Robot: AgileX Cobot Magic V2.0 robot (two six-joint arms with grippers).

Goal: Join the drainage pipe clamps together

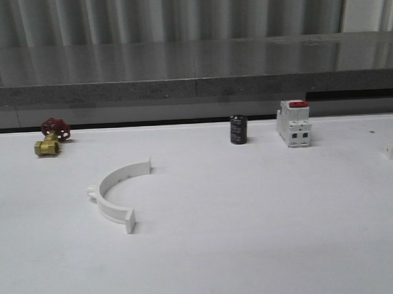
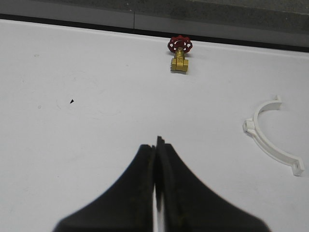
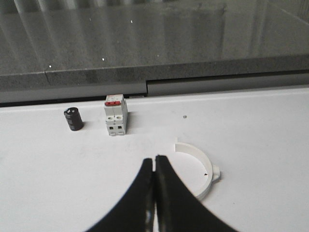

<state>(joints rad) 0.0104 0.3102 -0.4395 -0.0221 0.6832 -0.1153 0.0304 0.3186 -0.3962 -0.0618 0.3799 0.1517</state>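
1. Lying flat on the white table (image 1: 251, 235), left of centre in the front view: one white half-ring clamp (image 1: 115, 192), open side facing right, small tab on its outer left edge, flanges at both ends
2. Second half-ring clamp (image 3: 200, 170) shows in the right wrist view, flat on the table, just beside the right gripper (image 3: 155, 159), tab on its outer curve; part of it hidden behind the finger
3. The two clamps are apart, not joined
4. A white piece at the far right table edge in the front view could be part of that second clamp, too cut off to tell
5. Left gripper (image 2: 156, 141): black fingers pressed together, clenched on nothing, over bare table; first clamp (image 2: 270, 133) well off to the side, not touching it
6. Right gripper: fingers also closed tip to tip, nothing between them
7. Brass valve with red handwheel (image 1: 51, 138) at the far left near the table's back edge, well apart from the clamp; also seen ahead of the left gripper (image 2: 179, 54)
8. Small black cylinder (image 1: 238, 129) stands upright near the back, middle
9. White breaker with red top (image 1: 294, 123) stands upright just right of the cylinder, near it, not touching
10. Same pair in the right wrist view: cylinder (image 3: 73, 119), breaker (image 3: 116, 115), beyond the gripper
11. Grey ledge (image 1: 194, 73) runs behind the table
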